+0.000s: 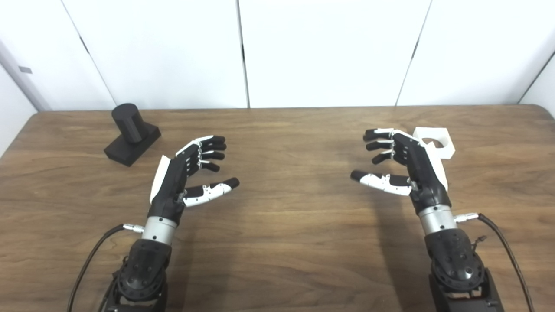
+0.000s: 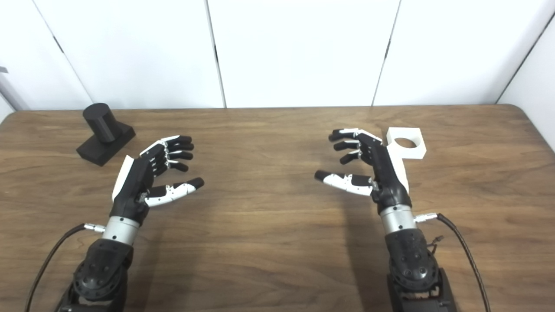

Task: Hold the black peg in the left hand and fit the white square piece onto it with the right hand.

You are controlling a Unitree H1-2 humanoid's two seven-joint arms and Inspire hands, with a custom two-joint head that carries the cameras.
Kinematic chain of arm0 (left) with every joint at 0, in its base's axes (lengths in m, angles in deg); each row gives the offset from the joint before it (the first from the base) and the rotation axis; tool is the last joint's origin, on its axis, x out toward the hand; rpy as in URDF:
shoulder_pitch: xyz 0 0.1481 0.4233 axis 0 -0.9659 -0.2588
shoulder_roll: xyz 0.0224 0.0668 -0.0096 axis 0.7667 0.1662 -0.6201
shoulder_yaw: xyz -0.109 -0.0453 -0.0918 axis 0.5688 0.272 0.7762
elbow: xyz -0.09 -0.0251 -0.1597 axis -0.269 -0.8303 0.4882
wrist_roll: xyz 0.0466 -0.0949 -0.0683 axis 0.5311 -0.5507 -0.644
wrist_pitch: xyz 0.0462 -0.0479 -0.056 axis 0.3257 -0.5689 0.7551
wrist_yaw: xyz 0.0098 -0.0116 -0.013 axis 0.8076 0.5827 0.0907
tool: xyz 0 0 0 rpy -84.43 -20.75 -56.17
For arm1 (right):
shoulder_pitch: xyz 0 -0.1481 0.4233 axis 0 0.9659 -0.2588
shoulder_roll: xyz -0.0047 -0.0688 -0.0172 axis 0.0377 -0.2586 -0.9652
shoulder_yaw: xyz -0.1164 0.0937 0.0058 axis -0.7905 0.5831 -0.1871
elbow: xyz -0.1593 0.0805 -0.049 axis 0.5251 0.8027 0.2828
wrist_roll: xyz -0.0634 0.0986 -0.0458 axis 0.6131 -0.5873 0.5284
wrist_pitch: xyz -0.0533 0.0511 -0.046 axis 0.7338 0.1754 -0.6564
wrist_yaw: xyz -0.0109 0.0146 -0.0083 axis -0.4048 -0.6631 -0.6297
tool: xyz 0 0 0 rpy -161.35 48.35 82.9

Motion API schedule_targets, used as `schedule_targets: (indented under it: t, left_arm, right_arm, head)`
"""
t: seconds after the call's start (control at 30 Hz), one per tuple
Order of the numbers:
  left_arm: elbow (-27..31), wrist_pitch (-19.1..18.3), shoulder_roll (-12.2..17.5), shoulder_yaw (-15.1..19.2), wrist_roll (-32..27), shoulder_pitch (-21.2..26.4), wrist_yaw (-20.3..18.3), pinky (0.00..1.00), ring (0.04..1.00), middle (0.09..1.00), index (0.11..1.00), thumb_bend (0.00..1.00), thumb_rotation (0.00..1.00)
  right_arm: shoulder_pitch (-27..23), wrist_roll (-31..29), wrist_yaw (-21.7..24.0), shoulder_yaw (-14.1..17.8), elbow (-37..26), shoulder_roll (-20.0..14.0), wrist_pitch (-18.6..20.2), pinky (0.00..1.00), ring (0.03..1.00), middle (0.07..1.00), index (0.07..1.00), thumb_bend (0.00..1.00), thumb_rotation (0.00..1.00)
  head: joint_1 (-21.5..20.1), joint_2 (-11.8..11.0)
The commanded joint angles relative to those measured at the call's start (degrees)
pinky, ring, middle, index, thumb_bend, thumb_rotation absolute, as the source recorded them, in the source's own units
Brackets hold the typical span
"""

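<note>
Both hands, left hand [image 1: 186, 175] and right hand [image 1: 407, 167], hung open and empty; you'd next reach far-left for the black peg [image 1: 131, 139].

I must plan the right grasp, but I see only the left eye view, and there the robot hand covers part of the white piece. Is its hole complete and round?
Observer: Yes. In the right eye view the whole hole of the white piece shows. It is one round opening, facing up.
Operator: Does the right robot hand hold the piece?
Observer: No. The right robot hand is open. The hole's near left edge, which is hidden for you, shows here with no finger around it.
</note>
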Motion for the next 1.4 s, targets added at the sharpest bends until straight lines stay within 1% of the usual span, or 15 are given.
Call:
schedule_targets:
  t: [0.0, 0.17, 0.27, 0.37, 0.4, 0.47, 0.53, 0.57, 0.6, 0.67, 0.8, 0.87, 1.0, 1.17, 1.37]
  left_arm:
    - [0.8, 1.9, 0.3, 0.2, -0.8, 2.0, 0.0, 0.59, 0.702, 0.748, 0.729, 0.74, 0.03]
    - [0.4, 2.4, 0.2, 0.2, -0.5, 2.2, 0.0, 0.58, 0.697, 0.741, 0.727, 0.74, 0.03]
    - [0.5, 2.4, 0.1, 0.0, -0.3, 2.1, 0.0, 0.58, 0.701, 0.742, 0.725, 0.74, 0.03]
    - [0.4, 2.5, -0.1, -0.1, -0.1, 2.1, 0.0, 0.59, 0.71, 0.748, 0.728, 0.74, 0.04]
    - [0.6, 2.3, -0.2, -0.2, -0.1, 1.9, 0.0, 0.59, 0.711, 0.749, 0.728, 0.74, 0.04]
    - [0.7, 2.2, -0.4, -0.6, 0.4, 1.8, 0.1, 0.59, 0.713, 0.75, 0.729, 0.74, 0.05]
    - [1.2, 1.6, -1.0, -1.1, 0.8, 1.5, 0.1, 0.58, 0.71, 0.748, 0.728, 0.74, 0.06]
    - [1.4, 1.1, -1.3, -1.3, 0.8, 1.4, 0.1, 0.57, 0.71, 0.747, 0.728, 0.74, 0.06]
    - [1.6, 0.7, -1.8, -1.6, 1.0, 1.2, 0.2, 0.57, 0.711, 0.748, 0.731, 0.74, 0.06]
    - [1.3, 0.7, -2.6, -2.2, 1.4, 1.2, 0.4, 0.57, 0.714, 0.749, 0.737, 0.73, 0.07]
    - [0.5, 1.2, -4.3, -3.1, 1.7, 1.4, 1.0, 0.56, 0.708, 0.747, 0.729, 0.75, 0.07]
    - [0.4, 1.2, -5.0, -3.5, 2.5, 1.4, 1.3, 0.58, 0.716, 0.75, 0.731, 0.75, 0.08]
    - [0.1, 1.3, -5.7, -3.8, 4.3, 1.6, 2.1, 0.57, 0.707, 0.743, 0.726, 0.74, 0.07]
    - [0.1, 1.1, -5.8, -3.9, 4.7, 1.6, 2.5, 0.57, 0.708, 0.742, 0.725, 0.73, 0.06]
    - [0.1, 0.8, -5.9, -4.0, 5.7, 1.6, 2.7, 0.57, 0.7, 0.739, 0.72, 0.73, 0.05]
  right_arm:
    - [-1.4, -0.1, 0.2, -0.1, -0.7, -0.8, -2.0, 0.51, 0.671, 0.765, 0.805, 0.68, 0.09]
    - [-1.5, 0.3, 0.4, -0.2, -0.7, -0.9, -2.4, 0.51, 0.663, 0.768, 0.826, 0.69, 0.07]
    - [-1.4, 0.2, 0.5, -0.2, -0.9, -0.9, -1.9, 0.51, 0.661, 0.769, 0.827, 0.68, 0.06]
    - [-1.3, 0.2, 0.6, -0.2, -0.9, -1.1, -1.9, 0.51, 0.666, 0.772, 0.823, 0.68, 0.05]
    - [-1.2, 0.0, 0.7, -0.1, -0.9, -1.2, -1.9, 0.5, 0.666, 0.773, 0.822, 0.68, 0.05]
    - [-1.0, -0.5, 0.6, 0.0, -0.8, -1.2, -2.3, 0.49, 0.656, 0.768, 0.814, 0.68, 0.03]
    - [-0.9, -0.7, 0.5, 0.3, -0.3, -1.7, -3.2, 0.49, 0.654, 0.764, 0.808, 0.68, 0.02]
    - [-0.9, -0.9, 0.5, 0.5, -0.2, -2.0, -3.5, 0.49, 0.651, 0.761, 0.805, 0.67, 0.01]
    - [-0.8, -1.3, 0.6, 0.8, -0.1, -2.3, -3.7, 0.49, 0.65, 0.76, 0.804, 0.67, 0.0]
    - [-0.7, -2.0, 0.9, 1.2, 0.1, -3.0, -4.0, 0.49, 0.651, 0.76, 0.803, 0.67, 0.0]
    - [-0.3, -4.3, 1.6, 2.1, 0.3, -4.1, -4.9, 0.49, 0.646, 0.765, 0.814, 0.65, 0.0]
    - [-0.1, -5.4, 1.8, 2.5, -0.3, -4.2, -3.9, 0.5, 0.649, 0.77, 0.815, 0.65, 0.0]
    - [0.4, -7.0, 2.6, 2.8, -3.4, -3.8, 1.0, 0.54, 0.679, 0.788, 0.83, 0.61, 0.0]
    - [0.6, -7.2, 3.3, 2.6, -5.9, -3.5, 4.1, 0.56, 0.69, 0.797, 0.836, 0.57, 0.0]
    - [0.3, -6.6, 2.9, 2.4, -5.4, -3.4, 3.2, 0.55, 0.677, 0.789, 0.819, 0.6, 0.0]
  head:
    - [0.0, 0.1]
    - [0.4, 0.0]
    - [0.7, 0.0]
    - [2.2, -0.4]
    - [4.3, -1.0]
    - [6.5, -1.4]
    - [10.7, -2.1]
    - [12.1, -2.3]
    - [15.1, -2.9]
    - [18.2, -3.9]
    - [22.2, -5.7]
    - [24.1, -6.4]
    - [24.8, -6.8]
    - [24.1, -6.9]
    - [23.9, -7.5]
